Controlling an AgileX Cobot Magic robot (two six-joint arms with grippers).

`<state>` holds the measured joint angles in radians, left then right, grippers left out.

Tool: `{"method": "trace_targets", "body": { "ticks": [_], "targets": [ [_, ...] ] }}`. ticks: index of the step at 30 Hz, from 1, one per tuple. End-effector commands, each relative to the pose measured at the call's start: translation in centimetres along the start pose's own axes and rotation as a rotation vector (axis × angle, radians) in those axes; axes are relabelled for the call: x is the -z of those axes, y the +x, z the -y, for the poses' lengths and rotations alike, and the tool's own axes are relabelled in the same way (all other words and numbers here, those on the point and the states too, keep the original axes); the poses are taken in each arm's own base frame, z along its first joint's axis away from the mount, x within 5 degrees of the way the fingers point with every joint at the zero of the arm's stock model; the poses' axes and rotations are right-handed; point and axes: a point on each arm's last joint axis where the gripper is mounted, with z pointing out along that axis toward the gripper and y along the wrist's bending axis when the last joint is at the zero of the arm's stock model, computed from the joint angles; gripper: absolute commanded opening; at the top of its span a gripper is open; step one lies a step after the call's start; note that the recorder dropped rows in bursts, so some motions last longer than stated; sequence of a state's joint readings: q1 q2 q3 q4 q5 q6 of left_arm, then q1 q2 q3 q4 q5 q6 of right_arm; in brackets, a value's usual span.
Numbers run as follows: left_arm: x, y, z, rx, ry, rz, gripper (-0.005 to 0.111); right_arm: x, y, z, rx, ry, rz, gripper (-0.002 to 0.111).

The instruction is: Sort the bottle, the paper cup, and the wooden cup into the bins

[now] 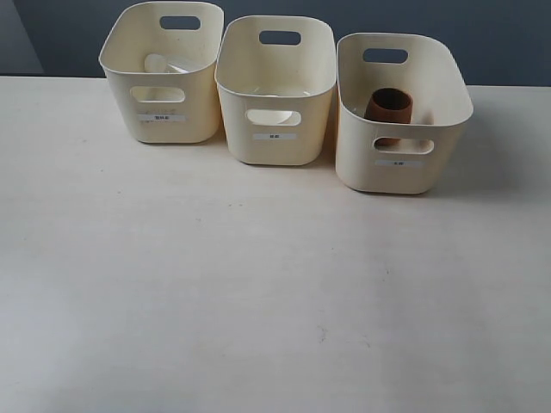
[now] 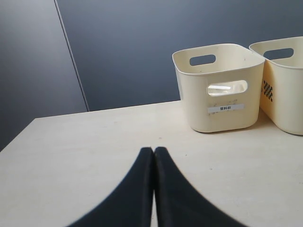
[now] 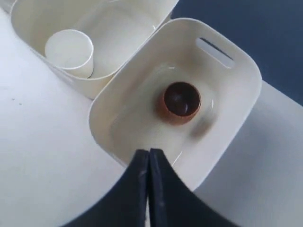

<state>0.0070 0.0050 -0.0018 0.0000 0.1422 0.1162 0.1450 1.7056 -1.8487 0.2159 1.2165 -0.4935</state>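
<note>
Three cream-yellow bins stand in a row at the back of the table. The left bin holds a pale, clear shape lying inside, the bottle. In the middle bin the white paper cup stands upright. The brown wooden cup stands upright in the right bin, mouth up. Neither gripper shows in the exterior view. My right gripper is shut and empty, above the right bin's near rim. My left gripper is shut and empty, high over the table in front of the left bin.
A dark blue-grey wall runs behind the bins. The cream table stretches in front of them. In the left wrist view the middle bin shows beside the left one.
</note>
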Motion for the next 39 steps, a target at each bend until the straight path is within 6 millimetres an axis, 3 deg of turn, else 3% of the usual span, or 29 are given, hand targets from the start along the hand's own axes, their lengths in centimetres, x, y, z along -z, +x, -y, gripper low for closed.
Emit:
{"method": "trace_targets", "body": {
  "ticks": [1, 7, 16, 22, 26, 31, 36, 39],
  "targets": [
    [0.0, 0.0, 0.0, 0.002, -0.002, 0.010, 0.000, 3.6, 2.6, -1.5, 0.007, 0.036, -0.003, 0.000],
    [0.0, 0.0, 0.0, 0.002, -0.002, 0.010, 0.000, 8.9, 7.0, -4.4, 0.025, 0.081, 0.039, 0.000],
    [0.0, 0.0, 0.0, 0.002, -0.002, 0.010, 0.000, 16.1, 13.1, -9.2, 0.024, 0.163, 0.341, 0.000],
    [0.0, 0.0, 0.0, 0.002, -0.002, 0.010, 0.000, 19.9, 19.3, -12.5, 0.031, 0.269, 0.536, 0.000],
    [0.0, 0.0, 0.0, 0.002, -0.002, 0.010, 0.000, 20.7, 23.5, -14.5, 0.011, 0.301, 0.661, -0.001],
    [0.0, 0.0, 0.0, 0.002, -0.002, 0.010, 0.000, 20.1, 28.3, -16.6, -0.004, 0.322, 0.757, -0.001],
    [0.0, 0.0, 0.0, 0.002, -0.002, 0.010, 0.000, 19.9, 31.3, -17.9, -0.160, 0.264, 0.860, -0.001],
    [0.0, 0.0, 0.0, 0.002, -0.002, 0.010, 0.000, 19.4, 32.0, -17.9, -0.202, 0.262, 0.868, -0.001]
  ]
}}
